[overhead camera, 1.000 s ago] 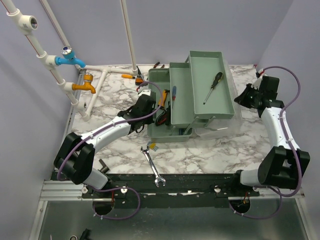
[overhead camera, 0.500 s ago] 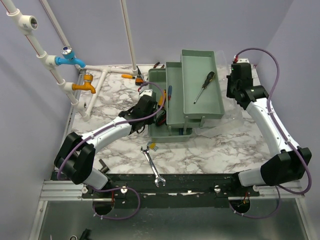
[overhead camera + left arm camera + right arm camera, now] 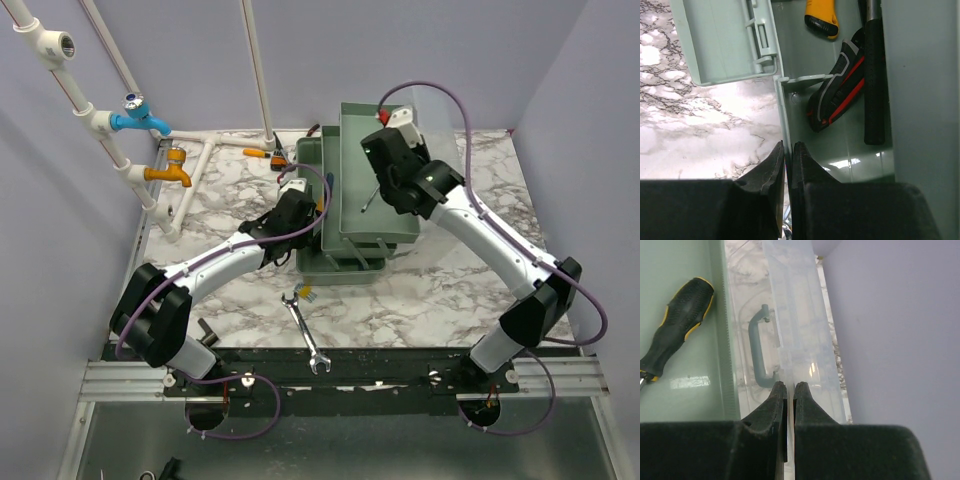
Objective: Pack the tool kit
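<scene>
Now my right arm (image 3: pixel 480 240), folded at the table's far right edge a second ago, has swung across over the toolbox (image 3: pixel 340 266), lifting the translucent lid (image 3: pixel 795 315) off the tabletop and carrying the tray (image 3: pixel 350 200) back left over the box, with the screwdriver (image 3: pixel 675 325) still lying in it. I see the right gripper (image 3: pixel 789 390) pinched tight on the lid's edge, while my left arm (image 3: pixel 215 262) stays stretched forward, the left gripper (image 3: pixel 788 155) clamped on the box's left wall, pliers (image 3: pixel 835 95) just inside. My toolbox sits mid-table on white marble (image 3: pixel 420 300), a wrench (image 3: pixel 305 335) near its front, purple walls (image 3: pixel 400 50) around.
</scene>
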Robot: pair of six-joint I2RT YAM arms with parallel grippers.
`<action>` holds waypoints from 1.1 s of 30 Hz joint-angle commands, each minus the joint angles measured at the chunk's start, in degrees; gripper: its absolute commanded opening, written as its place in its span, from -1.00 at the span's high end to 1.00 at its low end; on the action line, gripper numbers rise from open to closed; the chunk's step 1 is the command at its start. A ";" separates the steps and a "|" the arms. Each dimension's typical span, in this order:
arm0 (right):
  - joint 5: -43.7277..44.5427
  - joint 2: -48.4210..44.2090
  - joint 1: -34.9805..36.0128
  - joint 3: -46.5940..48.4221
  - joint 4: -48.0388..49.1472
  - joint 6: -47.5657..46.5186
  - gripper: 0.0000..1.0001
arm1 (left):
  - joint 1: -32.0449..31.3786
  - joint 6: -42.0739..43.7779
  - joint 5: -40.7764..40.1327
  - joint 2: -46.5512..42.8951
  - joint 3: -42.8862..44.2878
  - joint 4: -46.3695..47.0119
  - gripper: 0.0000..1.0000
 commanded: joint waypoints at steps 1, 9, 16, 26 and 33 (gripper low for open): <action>0.17 8.28 8.74 5.50 -1.36 7.17 0.99 | -3.83 -0.63 11.56 2.08 1.17 4.82 0.82; 6.68 24.02 20.08 19.41 -10.24 12.13 0.68 | -3.13 -1.44 12.34 2.11 0.81 5.00 0.80; -2.18 21.31 22.96 17.09 -1.13 13.58 0.32 | 0.95 -4.82 20.14 0.69 -3.80 9.57 0.77; -11.11 10.27 23.40 10.17 8.79 13.10 -0.14 | 2.25 -6.68 23.78 -1.26 -6.15 12.08 0.74; -12.39 1.30 23.20 2.57 14.87 11.91 -0.25 | 1.37 -11.46 29.00 -4.88 -9.71 18.30 0.47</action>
